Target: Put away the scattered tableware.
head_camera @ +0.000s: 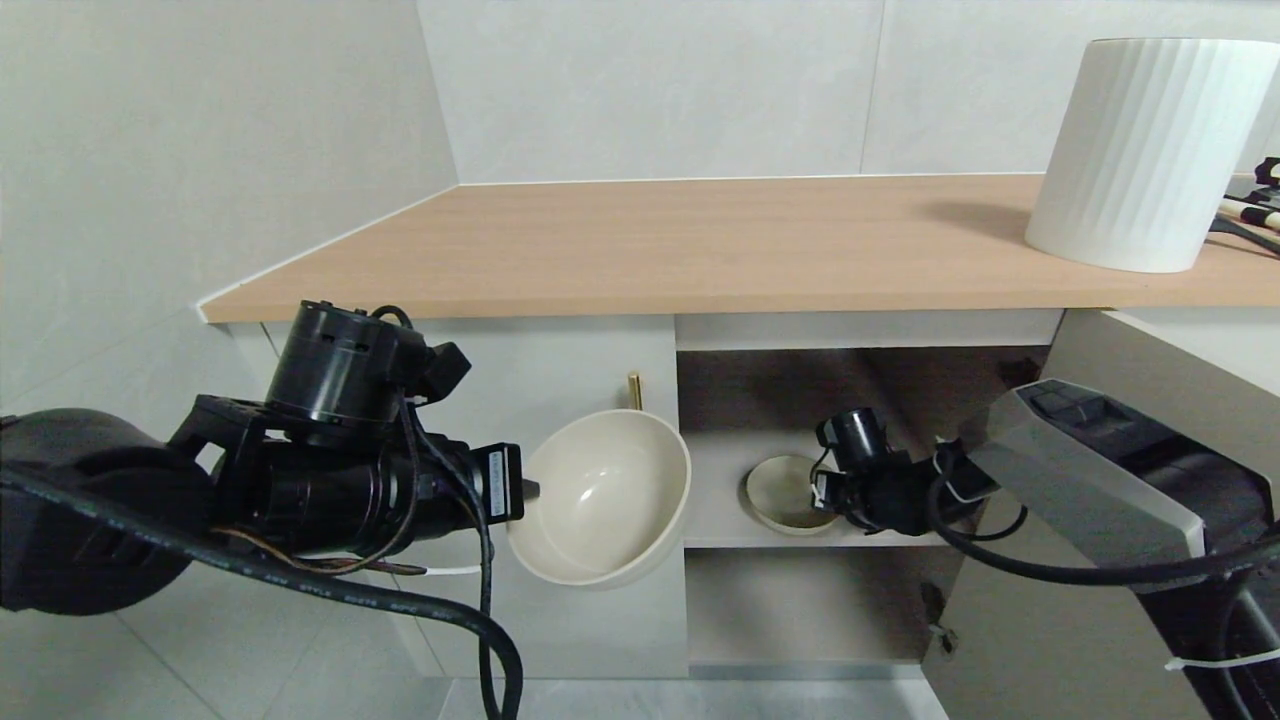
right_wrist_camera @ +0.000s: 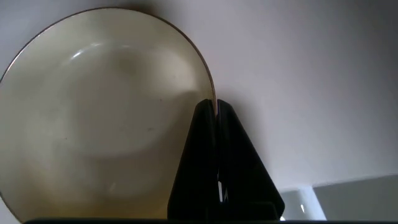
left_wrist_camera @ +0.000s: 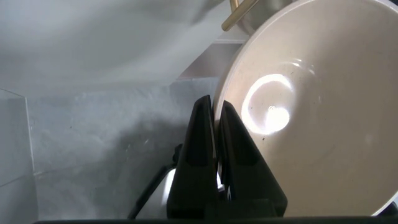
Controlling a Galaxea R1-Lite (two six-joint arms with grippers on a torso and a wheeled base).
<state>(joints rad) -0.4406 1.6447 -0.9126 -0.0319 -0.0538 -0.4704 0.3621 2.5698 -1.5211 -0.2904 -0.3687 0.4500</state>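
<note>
A small plate [head_camera: 790,490] seemingly rests on the cabinet shelf [head_camera: 715,505], a ribbed canister [head_camera: 1150,150] on the counter [head_camera: 650,240].

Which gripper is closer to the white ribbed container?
Right. The right gripper is below the container, in the open cabinet; the left gripper is farther left, by the closed door.

Glossy cream bowl [head_camera: 605,500] in black left gripper [head_camera: 530,490]. Paler beige dish [head_camera: 790,492], thin brownish edge, in black right gripper [head_camera: 832,497]. Light wood-grain countertop [head_camera: 650,245] above both. Gold knob [head_camera: 634,390] above bowl, on off-white cabinet door [head_camera: 560,370]. White, vertically ribbed container [head_camera: 1150,150] above right gripper. Pale grey wall tiles [head_camera: 650,80] beyond.
</note>
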